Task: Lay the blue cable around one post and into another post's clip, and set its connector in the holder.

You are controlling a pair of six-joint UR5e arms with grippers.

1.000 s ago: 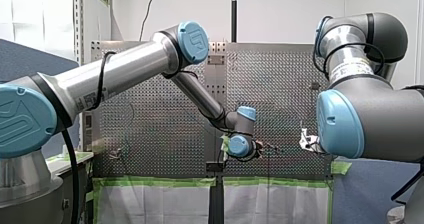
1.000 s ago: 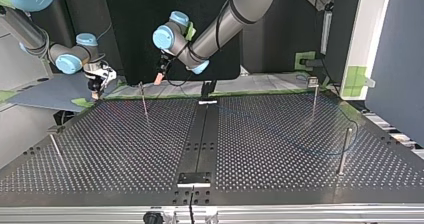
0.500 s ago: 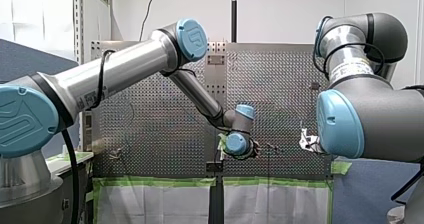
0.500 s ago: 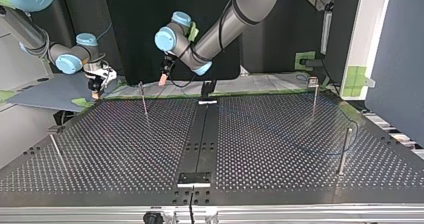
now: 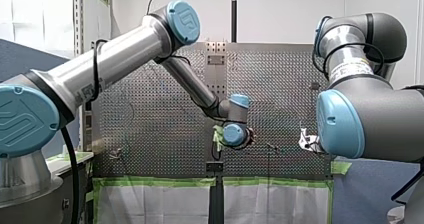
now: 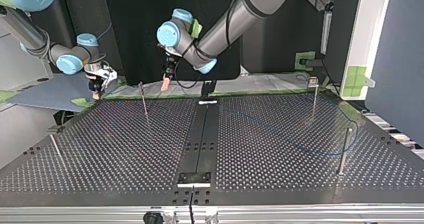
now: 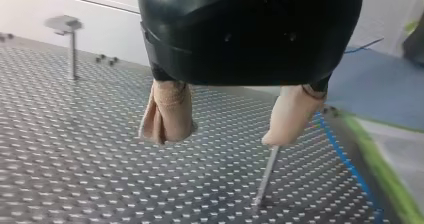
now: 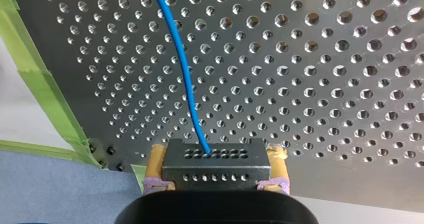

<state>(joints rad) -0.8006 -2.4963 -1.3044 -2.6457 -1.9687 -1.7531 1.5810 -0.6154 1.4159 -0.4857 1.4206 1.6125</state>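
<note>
In the right wrist view my right gripper [image 8: 217, 154] is shut on a black connector block [image 8: 215, 166]. The blue cable [image 8: 182, 69] runs out of the block across the perforated plate. In the top view this gripper [image 6: 95, 90] hangs at the table's far left corner. My left gripper [image 7: 215, 139] stands open with nothing between its beige pads. One pad hovers just over the tip of a thin post [image 7: 265, 179], and the cable [image 7: 345, 159] lies beside it along the table edge. In the top view my left gripper [image 6: 165, 83] hangs to the right of that post [image 6: 143, 99].
More posts stand on the plate: one with a clip top [image 6: 314, 95], one at the right [image 6: 344, 151], one leaning at the left [image 6: 55, 149]. A small holder block [image 6: 194, 179] sits at the near centre edge. Green tape [image 8: 45, 99] lines the table edge.
My left gripper has moved to the right in the top view and come up, beside the post. My right gripper has stayed still, holding the connector.
</note>
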